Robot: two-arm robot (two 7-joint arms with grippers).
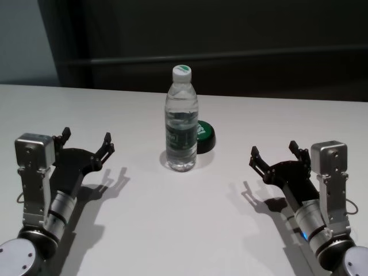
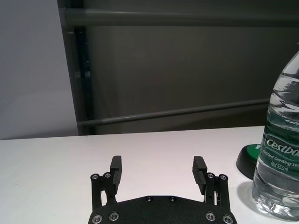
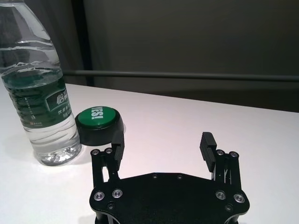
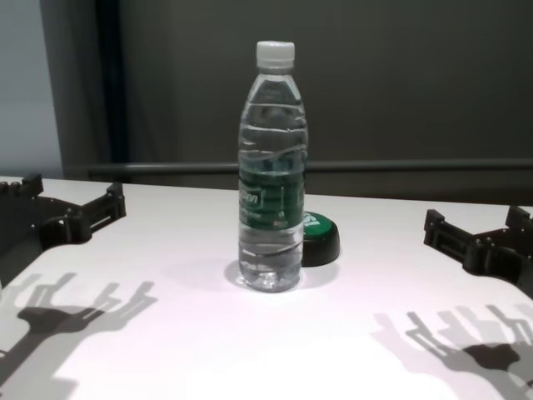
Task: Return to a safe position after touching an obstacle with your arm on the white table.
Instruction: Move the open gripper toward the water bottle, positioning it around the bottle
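End effectors [image 1: 86,138] apart from upright clear bottle [image 1: 181,123].

Left tool [image 1: 86,140]: matte black plate body, two slim black fingers [image 2: 116,169] with ribbed inner pads, silver screw heads along plate edge. Silver-grey box housing [image 1: 33,150] at wrist, rounded corners. Forearm [image 1: 57,210]: brushed-metal cylinder, black bands, thin dark cable loop beside it.

Right tool [image 1: 275,153]: same black plate, same ribbed fingers [image 3: 207,145], same silver screws. Matching silver housing [image 1: 330,158]; small blue light on metal forearm [image 1: 310,221].
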